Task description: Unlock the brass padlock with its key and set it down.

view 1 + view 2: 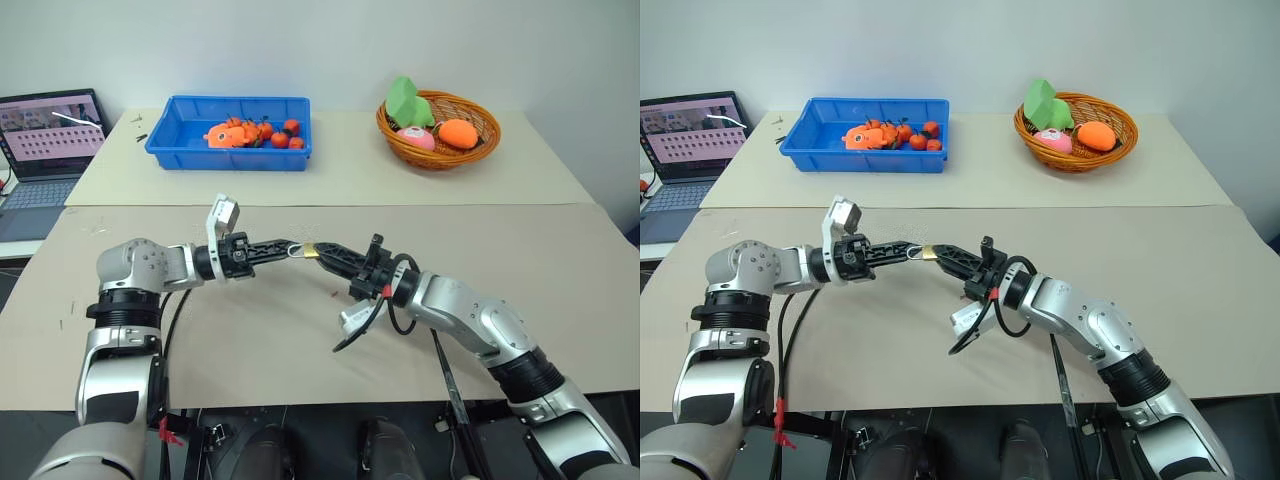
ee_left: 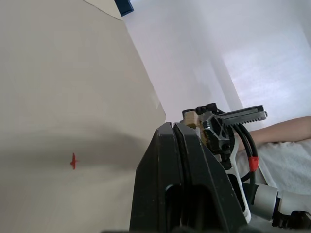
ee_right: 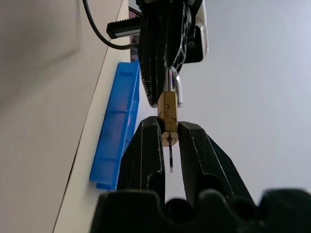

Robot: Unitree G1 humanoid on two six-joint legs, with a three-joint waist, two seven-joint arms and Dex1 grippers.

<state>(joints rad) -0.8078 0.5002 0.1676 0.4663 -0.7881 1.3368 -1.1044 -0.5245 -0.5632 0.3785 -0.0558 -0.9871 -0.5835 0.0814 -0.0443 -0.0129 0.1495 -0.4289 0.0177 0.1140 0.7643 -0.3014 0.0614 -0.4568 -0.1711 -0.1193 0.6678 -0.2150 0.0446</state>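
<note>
Eye views: high on the head, facing forward and down over the bench (image 1: 480, 230); far edge carries a blue bin (image 1: 228, 132) and a basket (image 1: 438, 128). Both show the same scene.

Left wrist view: very close, along the left pincer (image 2: 176, 132), bench to one side, right pincer (image 2: 209, 127) just past it.

Right wrist view: very close, along the right pincer (image 3: 169, 127) to the padlock (image 3: 168, 112), left pincer (image 3: 163, 73) beyond. Bin shared with eye views.
</note>
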